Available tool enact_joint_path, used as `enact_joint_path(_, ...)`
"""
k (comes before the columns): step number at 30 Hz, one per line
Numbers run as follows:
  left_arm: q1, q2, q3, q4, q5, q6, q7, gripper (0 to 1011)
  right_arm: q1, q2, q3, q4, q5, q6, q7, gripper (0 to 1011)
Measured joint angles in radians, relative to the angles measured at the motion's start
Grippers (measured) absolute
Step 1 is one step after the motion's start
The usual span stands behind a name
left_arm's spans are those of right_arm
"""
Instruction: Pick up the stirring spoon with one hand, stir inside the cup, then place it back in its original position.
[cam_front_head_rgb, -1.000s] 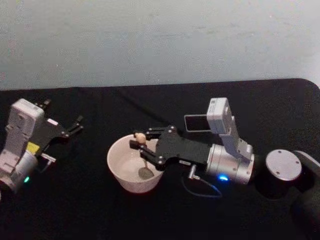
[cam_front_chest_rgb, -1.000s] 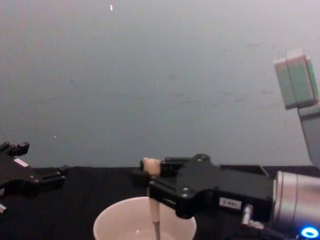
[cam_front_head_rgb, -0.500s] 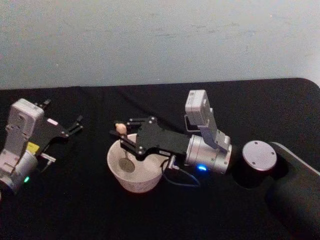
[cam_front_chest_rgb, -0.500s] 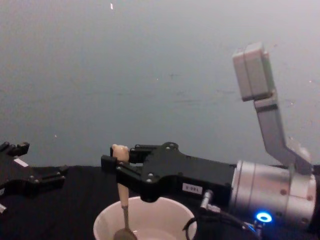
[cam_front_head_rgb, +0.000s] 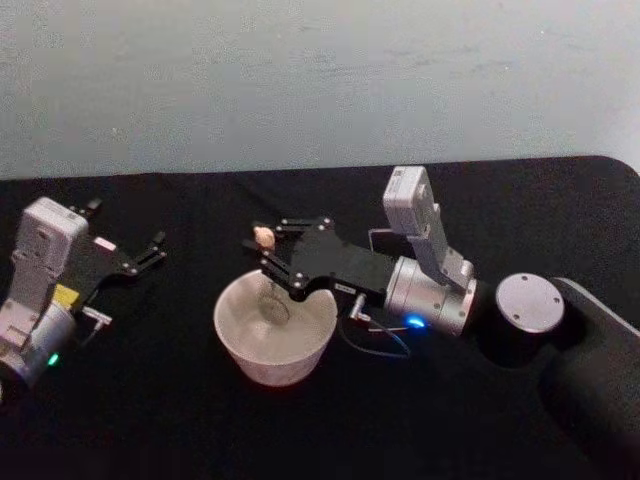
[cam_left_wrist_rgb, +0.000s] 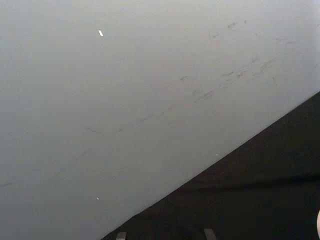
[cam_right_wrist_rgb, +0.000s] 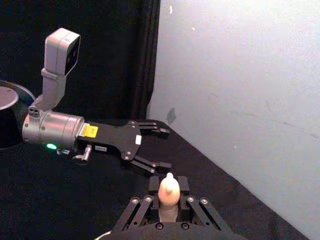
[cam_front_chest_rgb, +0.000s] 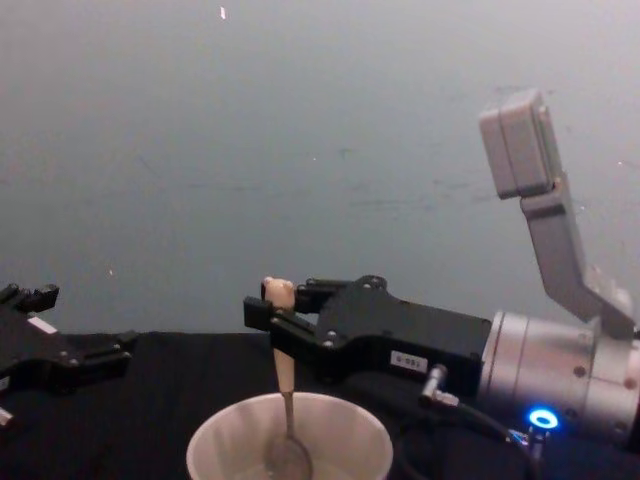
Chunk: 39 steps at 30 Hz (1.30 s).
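Note:
The stirring spoon (cam_front_head_rgb: 266, 262) stands nearly upright in the cream-white cup (cam_front_head_rgb: 236, 345), its metal bowl (cam_front_chest_rgb: 288, 460) down inside near the far wall. My right gripper (cam_front_head_rgb: 268, 250) is shut on the beige handle just under the bear head (cam_front_chest_rgb: 278, 292), reaching in from the right above the cup's far rim (cam_front_chest_rgb: 215, 438). The bear head (cam_right_wrist_rgb: 168, 190) pokes up between the fingers in the right wrist view. My left gripper (cam_front_head_rgb: 150, 250) rests open at the table's left, well apart from the cup. The dark grey holder (cam_front_head_rgb: 377, 243) peeks out behind the right wrist, mostly hidden.
The black table (cam_front_head_rgb: 150, 420) ends at a pale wall (cam_front_head_rgb: 320, 80) behind. The right arm's grey joint cap (cam_front_head_rgb: 530, 300) and dark link take up the table's right side. The left gripper (cam_right_wrist_rgb: 155, 147) and its wrist camera show across from the spoon.
My right gripper carried the spoon from the cup's left side back toward its far middle. The spoon's bowl swept along inside the cup. The left arm stayed still.

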<state>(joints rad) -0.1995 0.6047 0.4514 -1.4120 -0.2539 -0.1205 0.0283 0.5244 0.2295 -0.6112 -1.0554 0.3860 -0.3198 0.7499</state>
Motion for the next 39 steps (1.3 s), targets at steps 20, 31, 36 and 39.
enact_joint_path(20,0.0,0.0,0.0,0.0,0.0,0.0,0.0,1001,-0.012,0.004,0.015,-0.014,-0.006,0.01,-0.004,212)
enact_joint_path(31,0.0,0.0,0.0,0.0,0.0,0.0,0.0,1001,-0.026,0.018,0.036,-0.081,0.024,0.053,-0.012,212)
enact_joint_path(36,0.0,0.0,0.0,0.0,0.0,0.0,0.0,1002,-0.036,0.034,0.063,-0.156,0.063,0.082,-0.027,212)
enact_joint_path(39,0.0,0.0,0.0,0.0,0.0,0.0,0.0,1002,-0.041,0.047,0.08,-0.205,0.082,0.095,-0.042,212)
